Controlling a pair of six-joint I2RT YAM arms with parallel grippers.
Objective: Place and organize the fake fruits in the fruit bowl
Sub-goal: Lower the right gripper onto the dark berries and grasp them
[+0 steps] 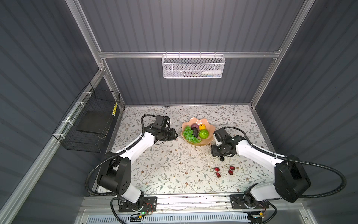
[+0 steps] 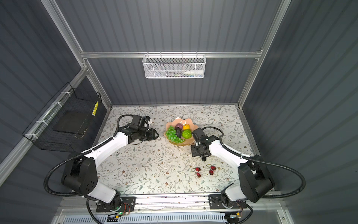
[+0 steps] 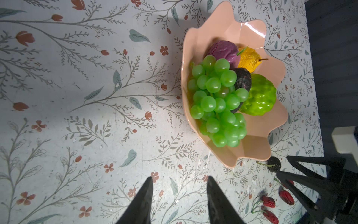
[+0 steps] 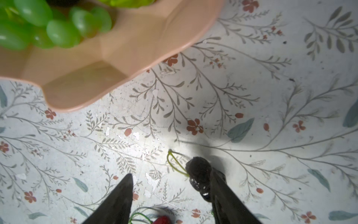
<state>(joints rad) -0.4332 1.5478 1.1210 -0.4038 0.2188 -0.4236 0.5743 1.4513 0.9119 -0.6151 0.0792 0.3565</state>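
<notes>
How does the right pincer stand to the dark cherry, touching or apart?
Touching. In the right wrist view the dark cherry lies against one finger of the right pincer with no gap; the other finger stands clear of it.

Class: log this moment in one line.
fruit bowl: five fruits inside; red cherries: on table; right gripper: open, dark cherry beside finger; left gripper: open

Bright light from above w/ glare on bowl wall, soft shadows, grapes blurry (right wrist view).
</notes>
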